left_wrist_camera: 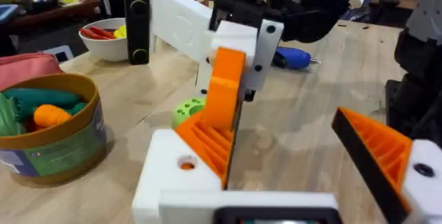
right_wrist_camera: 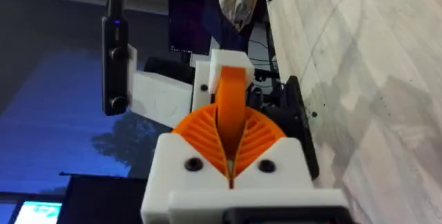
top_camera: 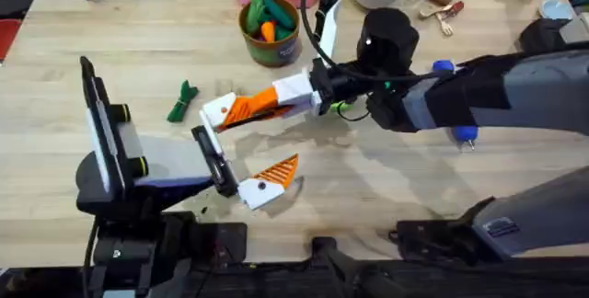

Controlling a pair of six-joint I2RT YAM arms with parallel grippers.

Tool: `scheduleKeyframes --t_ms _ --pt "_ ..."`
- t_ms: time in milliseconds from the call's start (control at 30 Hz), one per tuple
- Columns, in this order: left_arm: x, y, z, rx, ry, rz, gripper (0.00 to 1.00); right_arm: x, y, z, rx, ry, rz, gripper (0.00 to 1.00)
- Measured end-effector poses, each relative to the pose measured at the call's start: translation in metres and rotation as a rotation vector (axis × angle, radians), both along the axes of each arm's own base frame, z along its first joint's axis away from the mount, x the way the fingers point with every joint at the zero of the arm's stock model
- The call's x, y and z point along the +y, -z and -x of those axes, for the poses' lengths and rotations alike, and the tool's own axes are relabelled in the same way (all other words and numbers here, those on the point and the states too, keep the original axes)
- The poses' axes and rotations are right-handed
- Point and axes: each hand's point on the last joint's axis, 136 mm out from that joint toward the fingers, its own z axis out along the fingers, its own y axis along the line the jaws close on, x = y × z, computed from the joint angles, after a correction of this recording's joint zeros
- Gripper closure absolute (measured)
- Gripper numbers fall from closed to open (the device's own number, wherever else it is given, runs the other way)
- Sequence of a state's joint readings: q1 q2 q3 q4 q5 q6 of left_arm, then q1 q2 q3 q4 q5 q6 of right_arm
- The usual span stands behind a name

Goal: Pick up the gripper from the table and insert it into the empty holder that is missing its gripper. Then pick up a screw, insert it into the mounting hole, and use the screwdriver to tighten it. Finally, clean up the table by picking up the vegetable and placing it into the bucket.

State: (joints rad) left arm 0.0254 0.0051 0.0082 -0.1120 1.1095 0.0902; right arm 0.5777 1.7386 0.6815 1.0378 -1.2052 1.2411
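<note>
R gripper [top_camera: 241,109] clamped on the gripper [right_wrist_camera: 231,106], mid-table, at the L arm's holder [left_wrist_camera: 238,54]

Orange wedge pinched betw. R pads; looked half-seated, so a tilt or early release could've jammed or dropped it; L gripper [top_camera: 260,185] stood open, near side; screwdriver [top_camera: 456,132] lay far right under R arm, could've got knocked; vegetable [top_camera: 182,101] lay left of mid-table, bucket [top_camera: 271,29] far centre.

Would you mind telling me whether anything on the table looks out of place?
Only the vegetable: it lies loose on the table, left of the bucket that holds the other toy vegetables.
</note>
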Motion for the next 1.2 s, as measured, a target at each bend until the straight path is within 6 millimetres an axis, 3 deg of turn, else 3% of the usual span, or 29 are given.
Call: scheduleKeyframes --t_ms 533,1200 --pt "0.001 0.0 -0.002 0.0 -0.011 -0.001 0.015 0.009 0.004 -0.007 -0.001 -0.105 -0.014 0.993" --pt "0.001 0.0 0.0 0.0 -0.003 0.0 0.016 0.004 0.003 -0.012 0.019 -0.123 -0.007 0.993"
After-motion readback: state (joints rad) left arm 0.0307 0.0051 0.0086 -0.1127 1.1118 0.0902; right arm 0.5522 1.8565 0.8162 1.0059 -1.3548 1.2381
